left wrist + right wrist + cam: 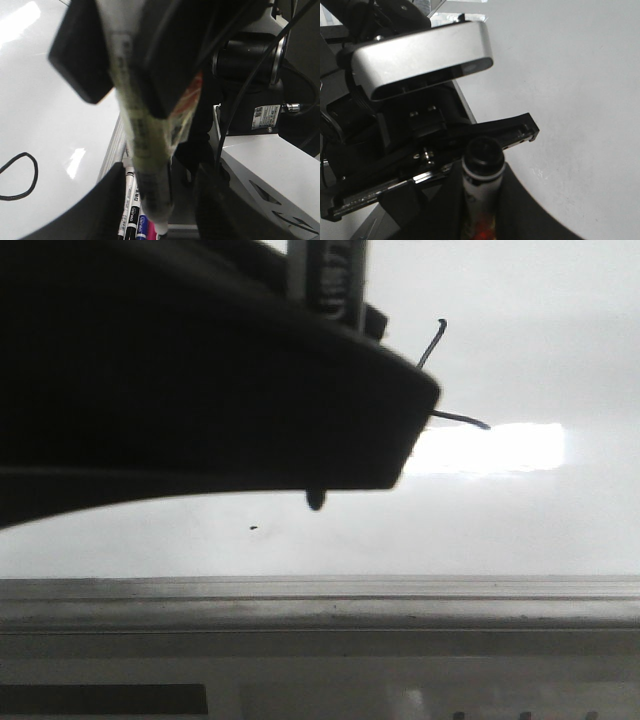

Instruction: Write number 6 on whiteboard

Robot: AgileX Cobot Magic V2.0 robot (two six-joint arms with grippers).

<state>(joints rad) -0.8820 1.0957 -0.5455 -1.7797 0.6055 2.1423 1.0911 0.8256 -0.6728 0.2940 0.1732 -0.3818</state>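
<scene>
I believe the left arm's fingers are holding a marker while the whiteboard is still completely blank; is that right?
Not quite. The left fingers do hold a marker, but the whiteboard is not blank: the left wrist view shows a black drawn loop on it, and the front view shows further black strokes beside the arm.

dark pincer (200, 370) fills upper left, grips marker (330, 275) | number 6 (432, 345) strokes peek past it | whiteboard (520, 520) glare right | speck (252, 528) below
</scene>
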